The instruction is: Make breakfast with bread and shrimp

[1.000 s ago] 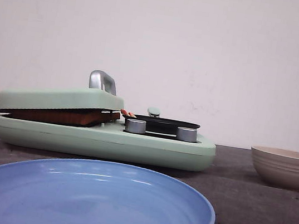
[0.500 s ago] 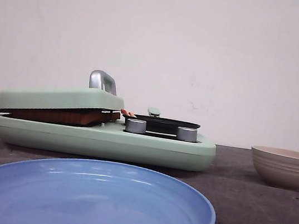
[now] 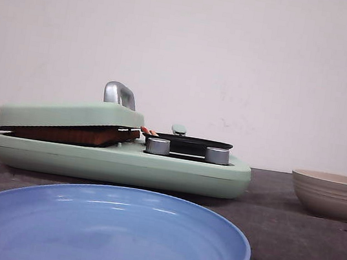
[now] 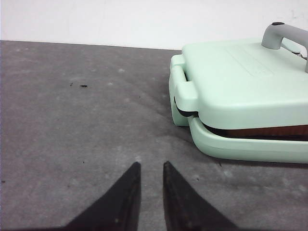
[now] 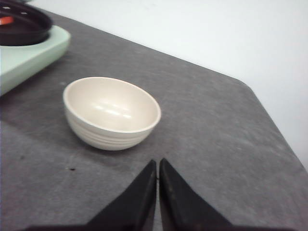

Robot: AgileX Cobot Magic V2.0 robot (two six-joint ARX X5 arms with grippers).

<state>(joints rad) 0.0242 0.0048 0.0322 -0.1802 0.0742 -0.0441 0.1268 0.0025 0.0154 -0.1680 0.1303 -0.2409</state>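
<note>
The mint-green breakfast maker [image 3: 122,165] stands mid-table with its lid [image 3: 65,114] down and slightly tilted. A brown strip [image 3: 68,132] shows in the slit under the lid [image 4: 240,77]; I cannot tell whether it is the bread. Pink-orange shrimp [image 3: 148,131] peek over the left rim of the black pan [image 3: 188,142]; an orange piece [image 5: 6,20] shows in that pan. My left gripper [image 4: 150,164] hovers over bare table beside the maker, fingertips a narrow gap apart, empty. My right gripper [image 5: 158,161] is shut, empty, just short of the bowl.
A large blue plate [image 3: 223,232] sits at the front edge. A beige ribbed bowl [image 3: 332,193] [image 5: 111,113] stands right of the maker. Two silver knobs [image 3: 157,146] face forward. The table's right edge [image 5: 276,130] is close to the bowl.
</note>
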